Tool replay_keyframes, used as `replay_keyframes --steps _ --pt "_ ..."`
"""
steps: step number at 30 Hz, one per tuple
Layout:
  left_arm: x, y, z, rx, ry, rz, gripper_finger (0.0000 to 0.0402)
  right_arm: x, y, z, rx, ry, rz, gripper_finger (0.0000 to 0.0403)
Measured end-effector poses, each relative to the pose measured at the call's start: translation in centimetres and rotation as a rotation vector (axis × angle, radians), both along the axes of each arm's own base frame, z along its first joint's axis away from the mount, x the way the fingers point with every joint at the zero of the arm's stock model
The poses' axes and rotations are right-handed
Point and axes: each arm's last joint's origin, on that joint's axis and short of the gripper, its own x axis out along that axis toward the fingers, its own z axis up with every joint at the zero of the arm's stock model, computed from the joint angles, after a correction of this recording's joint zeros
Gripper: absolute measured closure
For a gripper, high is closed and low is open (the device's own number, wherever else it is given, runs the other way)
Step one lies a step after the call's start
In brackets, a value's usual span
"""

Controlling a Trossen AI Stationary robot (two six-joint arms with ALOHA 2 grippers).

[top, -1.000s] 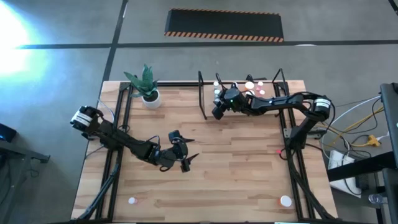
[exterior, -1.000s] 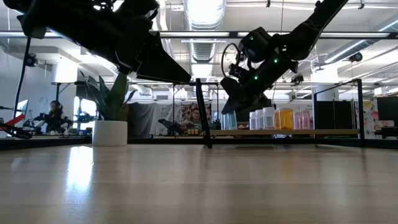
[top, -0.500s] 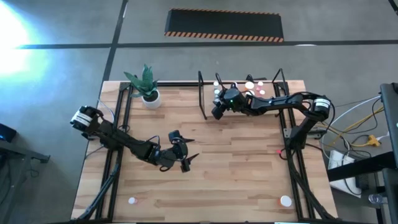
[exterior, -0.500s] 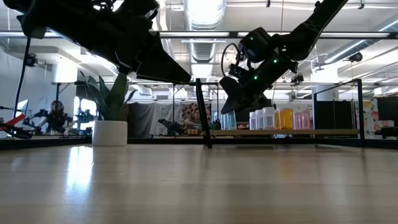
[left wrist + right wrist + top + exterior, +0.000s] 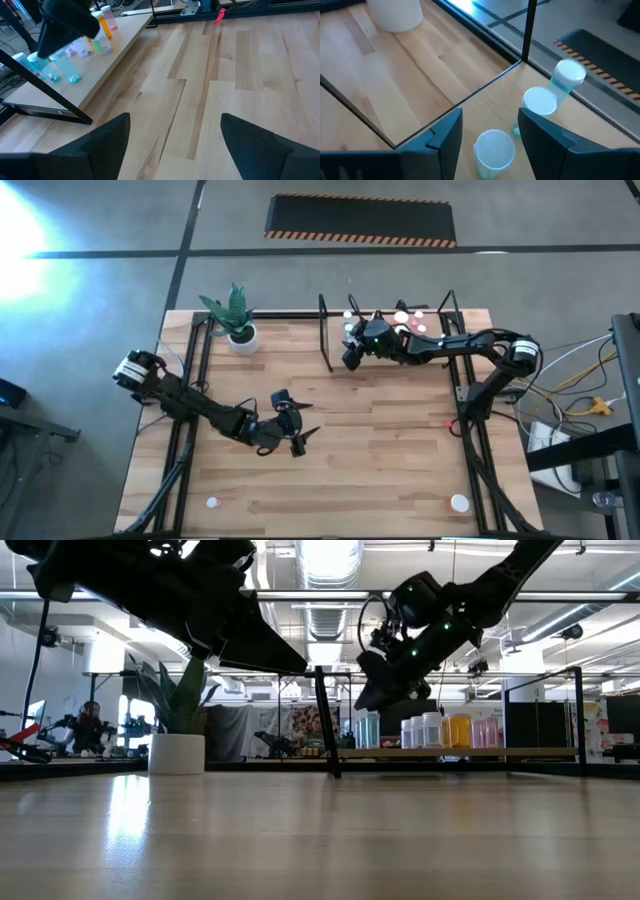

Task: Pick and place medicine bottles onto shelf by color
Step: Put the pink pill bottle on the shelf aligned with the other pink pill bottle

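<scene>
Beyond the light-wood tabletop (image 5: 380,460), an open workshop with ceiling ducts and a seated person is showing in the low view. At the table's far edge the small black-framed light-wood shelf (image 5: 520,752) is carrying a row of white-capped medicine bottles (image 5: 432,730), tinted pale green, white, orange and pink. The right gripper (image 5: 487,131) is hanging above the shelf's left end, its two dark fingers spread apart and empty, directly over a pale green bottle (image 5: 493,150) standing on the board, with two more green bottles (image 5: 555,90) just beside it. The left gripper (image 5: 172,135) is waiting over the middle of the table, fingers likewise spread with nothing between them. Two stray white-capped bottles (image 5: 459,503) are resting near the table's front edge, well apart. Risk noted: the green bottles are standing close together, so any sideways drift of the right fingers could clip a neighbour and topple it off the shelf's edge.
</scene>
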Motion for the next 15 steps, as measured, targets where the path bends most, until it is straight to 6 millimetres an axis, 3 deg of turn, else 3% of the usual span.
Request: replay_keyframes --steps 7,11,15 --pt "0.0 -0.1 0.0 0.003 0.001 -0.003 0.0109 -1.8 1.6 3.8 -0.049 -0.015 0.047 0.0231" --pt "-0.1 -1.1 0.9 0.051 0.001 -0.056 0.0109 -3.5 4.9 6.1 -0.031 0.017 0.13 0.0243" --pt "-0.8 -3.9 4.3 0.103 0.003 -0.214 0.0109 -4.6 9.1 6.8 0.008 0.042 0.252 0.026"
